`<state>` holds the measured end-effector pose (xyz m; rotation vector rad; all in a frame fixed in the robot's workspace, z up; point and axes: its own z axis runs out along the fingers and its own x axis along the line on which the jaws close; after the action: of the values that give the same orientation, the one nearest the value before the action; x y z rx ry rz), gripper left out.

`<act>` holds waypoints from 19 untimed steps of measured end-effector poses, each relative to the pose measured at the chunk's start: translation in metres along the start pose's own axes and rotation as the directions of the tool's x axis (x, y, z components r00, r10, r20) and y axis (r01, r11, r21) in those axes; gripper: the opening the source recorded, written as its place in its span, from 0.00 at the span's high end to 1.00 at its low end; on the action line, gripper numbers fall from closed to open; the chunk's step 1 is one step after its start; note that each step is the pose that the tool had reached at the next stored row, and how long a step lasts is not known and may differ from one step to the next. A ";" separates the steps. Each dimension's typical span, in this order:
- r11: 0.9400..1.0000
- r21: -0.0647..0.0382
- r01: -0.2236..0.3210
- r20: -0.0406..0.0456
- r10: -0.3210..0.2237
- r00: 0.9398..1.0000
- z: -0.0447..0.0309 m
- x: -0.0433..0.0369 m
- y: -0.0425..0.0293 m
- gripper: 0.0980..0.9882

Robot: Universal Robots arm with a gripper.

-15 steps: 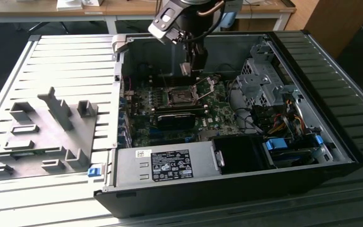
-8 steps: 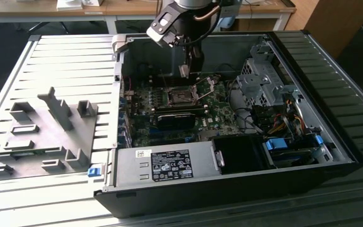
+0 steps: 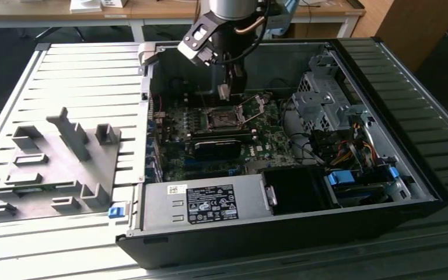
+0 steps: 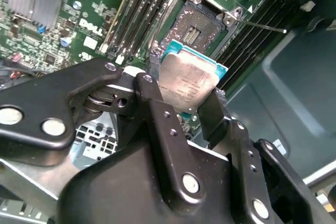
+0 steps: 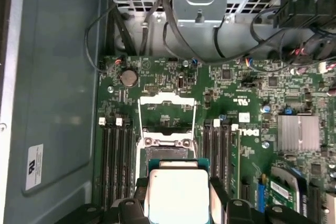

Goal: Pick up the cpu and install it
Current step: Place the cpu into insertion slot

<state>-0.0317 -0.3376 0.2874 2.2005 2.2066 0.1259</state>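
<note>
**CPU held in the jaws above the open socket**

The jaws are closed on the cpu (image 4: 189,85), gripping it by two opposite edges. In the first wrist view the cpu (image 5: 177,195) shows its silver-grey top. It hangs inside the open computer case (image 3: 410,116), apart from the green motherboard (image 5: 231,87) and near the socket (image 4: 197,27), whose metal frame (image 5: 167,109) is flipped open. In the exterior view the jaws sit at 12 o'clock from the socket (image 3: 222,121). Grey fixture blocks (image 3: 53,163) lie on the desk (image 3: 76,70) at 9 o'clock from the case.
</note>
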 end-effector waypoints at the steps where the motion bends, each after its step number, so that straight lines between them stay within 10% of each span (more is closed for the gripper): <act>1: 1.000 0.000 0.000 0.000 0.000 1.000 0.0018 0.0000 -0.0001 0.51; 19: 1.000 -0.001 0.002 0.000 -0.002 1.000 0.0298 0.0028 -0.0029 0.51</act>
<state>-0.0325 -0.3336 0.2576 2.1975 2.2085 0.1266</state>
